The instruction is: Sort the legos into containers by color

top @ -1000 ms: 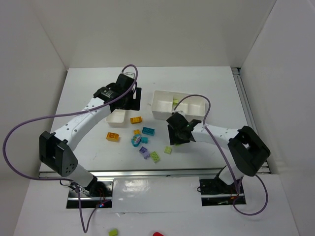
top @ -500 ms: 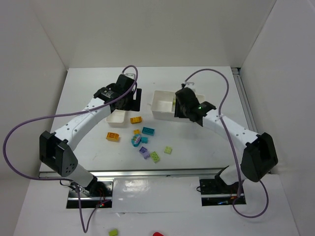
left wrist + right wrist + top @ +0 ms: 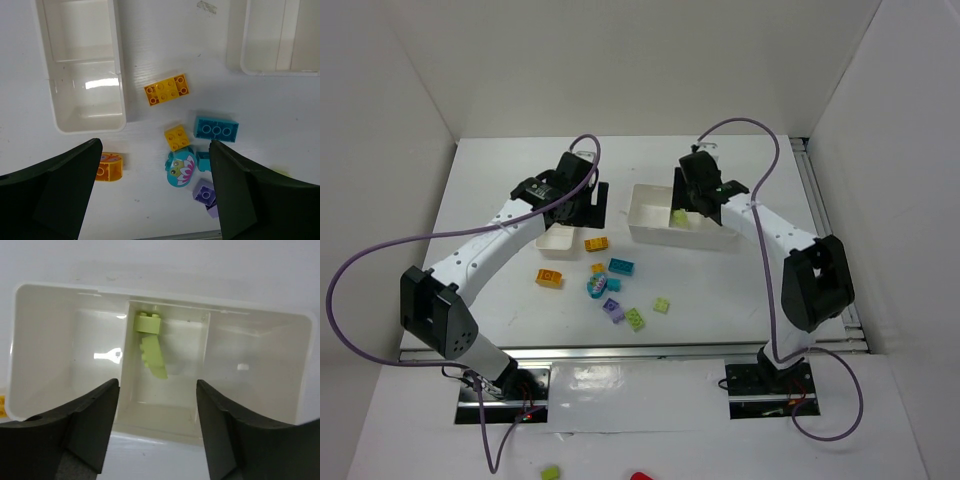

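green lego (image 3: 151, 347) lies in middle compartment of tray (image 3: 45, 340), apparently under right hand (image 3: 157, 387).

robotics lab test cell. a white table (image 3: 490, 180) is enclosed on three sides by plain white panels (image 3: 640, 60). left arm (image 3: 490, 245) and right arm (image 3: 770, 225) are fixed at the near edge, along a metal rail (image 3: 640, 350); purple cables (image 3: 740, 122) loop loose. on the table lie toy bricks (image 3: 621, 266) and divided white trays (image 3: 650, 235).
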Available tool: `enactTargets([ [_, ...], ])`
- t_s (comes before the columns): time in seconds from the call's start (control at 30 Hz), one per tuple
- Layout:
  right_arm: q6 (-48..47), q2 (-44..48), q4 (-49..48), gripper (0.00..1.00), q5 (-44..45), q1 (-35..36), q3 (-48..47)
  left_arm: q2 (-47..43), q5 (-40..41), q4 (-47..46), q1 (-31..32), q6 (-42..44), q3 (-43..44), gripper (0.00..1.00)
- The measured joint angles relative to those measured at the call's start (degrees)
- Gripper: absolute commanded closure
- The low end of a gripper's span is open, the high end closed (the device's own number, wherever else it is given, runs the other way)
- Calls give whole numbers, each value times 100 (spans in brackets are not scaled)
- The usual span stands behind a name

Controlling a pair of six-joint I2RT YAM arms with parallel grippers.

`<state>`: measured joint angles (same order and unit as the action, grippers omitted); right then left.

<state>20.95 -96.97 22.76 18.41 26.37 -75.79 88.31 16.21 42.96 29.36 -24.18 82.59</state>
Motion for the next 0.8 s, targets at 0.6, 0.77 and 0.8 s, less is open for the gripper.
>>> enactTargets([
  [0.6,1036,1585,426,11,-960,2461,2677,162,90,101,0,-24,79,4],
  [0.77,1386,1198,411,20,-916,2677,2695,162,92,101,0,-24,81,4],
  [0.8,1423,1147,396,22,-916,2691,2717,162,92,101,0,-24,81,4],
])
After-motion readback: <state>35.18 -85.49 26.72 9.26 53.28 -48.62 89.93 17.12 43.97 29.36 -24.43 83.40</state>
